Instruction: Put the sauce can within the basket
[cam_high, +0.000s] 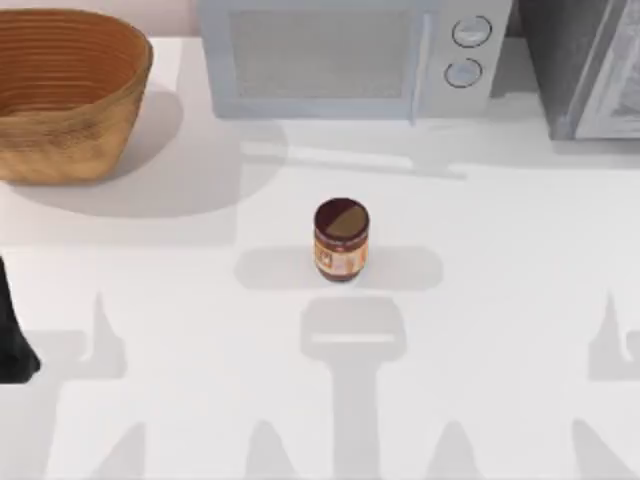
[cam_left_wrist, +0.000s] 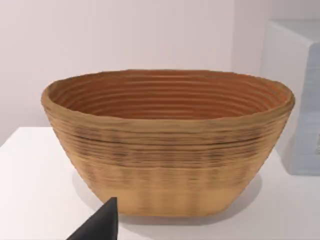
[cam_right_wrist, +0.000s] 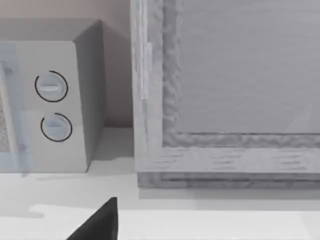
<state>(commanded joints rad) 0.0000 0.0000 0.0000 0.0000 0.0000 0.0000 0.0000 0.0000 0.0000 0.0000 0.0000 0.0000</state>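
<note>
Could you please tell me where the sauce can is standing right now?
In the top view, the sauce can stands upright near the table's middle, in front of the microwave, well apart from the basket at the far left corner.

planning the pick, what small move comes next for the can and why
Probably bring one arm in over the can, gripper open. The can stands upright and untouched mid-table, well apart from the basket at the far left, so nothing holds it yet. The left arm seems the better choice, being on the basket's side.

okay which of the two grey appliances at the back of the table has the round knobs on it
The microwave at back centre: two round knobs stacked on its right panel. The grey cabinet at the back right shows none.
</note>
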